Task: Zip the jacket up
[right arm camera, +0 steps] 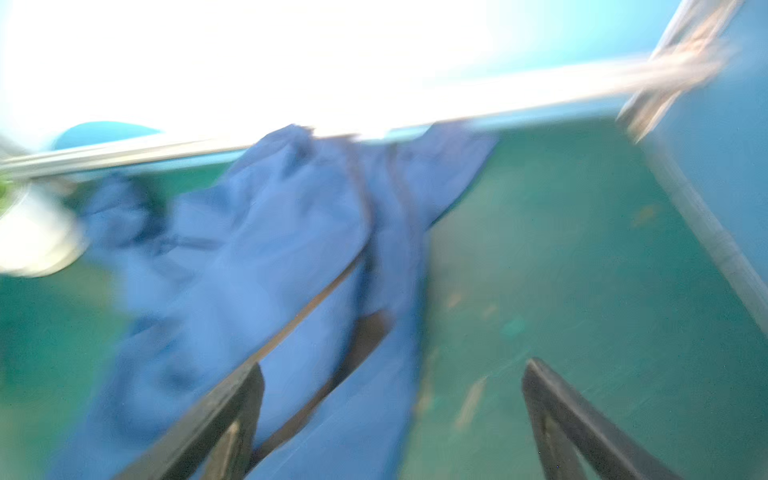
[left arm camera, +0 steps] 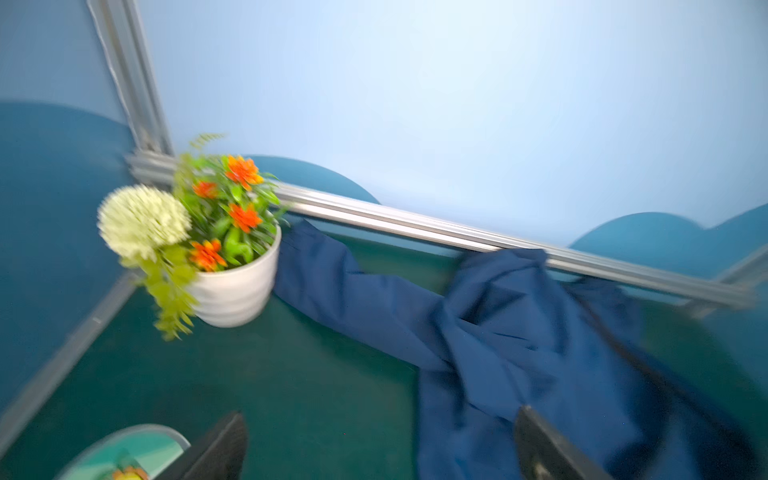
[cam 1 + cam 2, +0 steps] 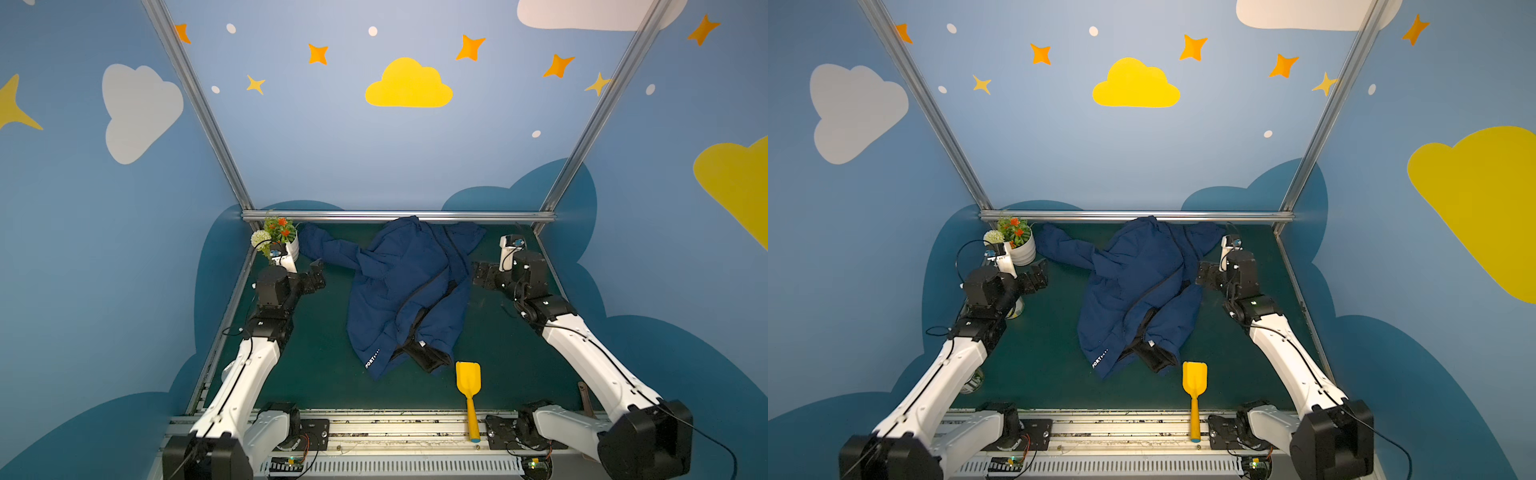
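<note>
The table is a green mat; its near edge meets the metal rail by the arm bases.

The jacket lies crumpled at the centre and runs up to 12 o'clock, where its top bunches against the far rail. One sleeve stretches toward 11 o'clock. The other sleeve cannot be made out among the folds at 1 o'clock. The dark zipper line runs down the middle. Toward 6 o'clock the front gapes and black lining shows at the hem. White lettering on the hem is partly lost in a fold.

The left gripper hangs at 9 o'clock of the jacket, apart from it. In the left wrist view the left gripper has its fingers spread wide with nothing between them. The right gripper hangs at 3 o'clock, just beside the cloth. The right wrist view is badly smeared, yet the right gripper shows fingers wide apart and empty, with the jacket lying beyond one of them.

The white ribbed pot stands in the 11 o'clock corner, partly hidden by the left wrist camera. It holds green leaves, orange flowers and one pale round bloom. The sleeve end reaches right up to it; whether they touch I cannot tell.

A yellow scoop lies at 5 o'clock, handle toward the near edge.

A round tub with a printed teal top is cut off at the frame edge; its contents are unclear.
</note>
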Tool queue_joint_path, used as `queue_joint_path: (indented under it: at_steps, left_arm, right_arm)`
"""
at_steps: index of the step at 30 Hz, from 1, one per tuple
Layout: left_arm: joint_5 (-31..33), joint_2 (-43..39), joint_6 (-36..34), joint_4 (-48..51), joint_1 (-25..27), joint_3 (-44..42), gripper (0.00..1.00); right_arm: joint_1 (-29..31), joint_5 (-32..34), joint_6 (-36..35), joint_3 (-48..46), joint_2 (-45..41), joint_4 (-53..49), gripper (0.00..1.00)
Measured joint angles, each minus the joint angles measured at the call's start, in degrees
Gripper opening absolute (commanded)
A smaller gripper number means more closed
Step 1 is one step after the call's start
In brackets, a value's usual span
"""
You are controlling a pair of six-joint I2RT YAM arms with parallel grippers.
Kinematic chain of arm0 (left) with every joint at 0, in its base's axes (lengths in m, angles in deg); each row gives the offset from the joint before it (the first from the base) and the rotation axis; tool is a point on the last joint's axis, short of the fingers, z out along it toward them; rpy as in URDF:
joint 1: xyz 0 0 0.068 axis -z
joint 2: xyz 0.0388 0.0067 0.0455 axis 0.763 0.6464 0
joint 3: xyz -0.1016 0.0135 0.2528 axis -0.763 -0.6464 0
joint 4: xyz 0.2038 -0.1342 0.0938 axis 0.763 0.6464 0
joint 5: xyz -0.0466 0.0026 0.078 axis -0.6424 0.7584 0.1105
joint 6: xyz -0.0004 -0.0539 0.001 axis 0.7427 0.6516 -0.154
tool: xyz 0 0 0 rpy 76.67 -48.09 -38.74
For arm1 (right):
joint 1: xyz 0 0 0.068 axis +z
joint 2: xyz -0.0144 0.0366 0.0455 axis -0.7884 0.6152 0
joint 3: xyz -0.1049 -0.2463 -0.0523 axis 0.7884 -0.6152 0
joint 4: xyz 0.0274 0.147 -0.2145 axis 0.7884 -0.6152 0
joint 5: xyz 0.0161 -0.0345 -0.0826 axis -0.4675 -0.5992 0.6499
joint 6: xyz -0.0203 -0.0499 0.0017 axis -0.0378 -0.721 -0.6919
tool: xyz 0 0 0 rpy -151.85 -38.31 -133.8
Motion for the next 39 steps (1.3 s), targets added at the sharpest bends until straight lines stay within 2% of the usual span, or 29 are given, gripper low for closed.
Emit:
queue_joint_path:
  at_steps: [5,8,11,16,24,31,35,37,39]
  left_arm:
    - [-5.44,-5.01,11.69,8.87,5.38,-7.65,0.99]
    - [-7.45,-7.34,16.74,12.70,7.37,-11.65,0.99]
    - [-9.42,-9.60,21.62,13.84,8.13,-14.73,0.99]
    - [-12.02,-12.74,27.41,14.32,9.29,-18.86,0.99]
    - [-14.69,-16.92,31.69,14.99,10.03,-21.14,0.99]
    - [-15.96,-17.90,32.04,14.84,10.64,-21.14,0.99]
    - [-16.79,-17.88,32.35,14.88,10.99,-21.11,0.99]
    - [-17.18,-17.73,32.79,14.95,11.58,-20.90,0.99]
    - [-17.20,-17.38,33.05,15.37,12.83,-20.06,0.99]
  right_arm:
    - [14.62,-2.89,10.43,5.90,6.38,-16.17,0.80]
    - [22.93,-5.01,14.14,9.73,12.33,-20.61,0.72]
    - [28.85,-7.10,16.68,14.05,18.80,-23.02,0.62]
    - [34.45,-8.79,18.82,20.68,28.57,-24.65,0.52]
    - [36.24,-7.63,19.34,27.56,35.63,-28.94,0.35]
    - [35.47,-6.56,19.10,28.59,35.87,-31.12,0.15]
    - [34.62,-7.43,19.02,28.59,36.04,-31.34,0.09]
    - [33.97,-8.81,18.99,28.41,36.02,-30.67,0.00]
    - [33.31,-10.29,19.06,27.63,35.91,-29.40,0.00]
